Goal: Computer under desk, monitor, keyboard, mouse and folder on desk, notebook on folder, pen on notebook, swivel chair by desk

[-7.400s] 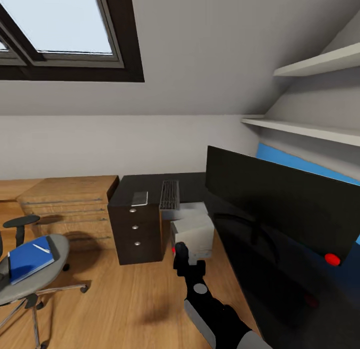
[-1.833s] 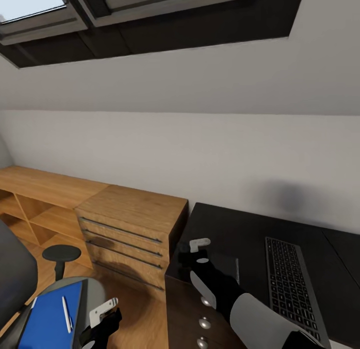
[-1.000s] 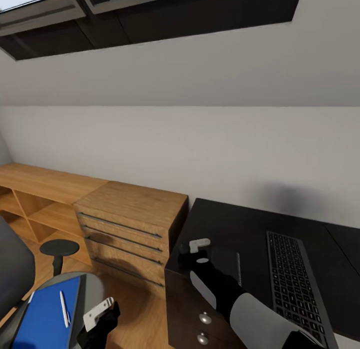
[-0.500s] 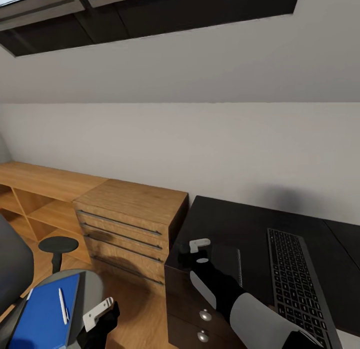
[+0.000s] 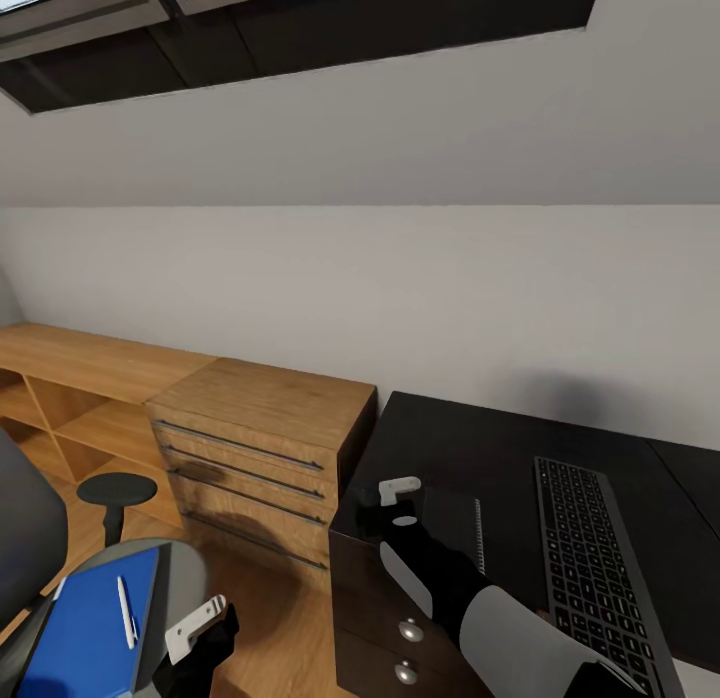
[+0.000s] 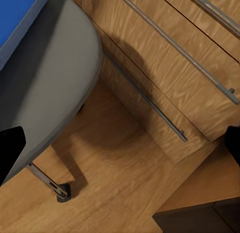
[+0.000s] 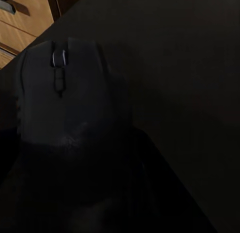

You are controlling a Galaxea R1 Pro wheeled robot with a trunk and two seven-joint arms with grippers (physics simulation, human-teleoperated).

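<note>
Right end effector (image 5: 400,498) over the glossy black tabletop (image 5: 480,458), mouse under it; left end effector (image 5: 200,623) low beside the swivel chair (image 5: 175,578).

Right wrist view has the small black mouse (image 7: 62,88), rounded with a pale scroll wheel, lying on the tabletop between dark finger shapes; I cannot tell whether those fingers grip it. Left wrist view shows two finger tips far apart at opposite edges, holding nothing, above the grey seat (image 6: 45,88), wood floor and a light-wood drawer chest (image 6: 170,68). Head view adds the bright-blue folder (image 5: 85,633) on the seat with the white pen (image 5: 127,611) on it, and the keyboard (image 5: 585,558) on the tabletop. No readable writing anywhere.
</note>
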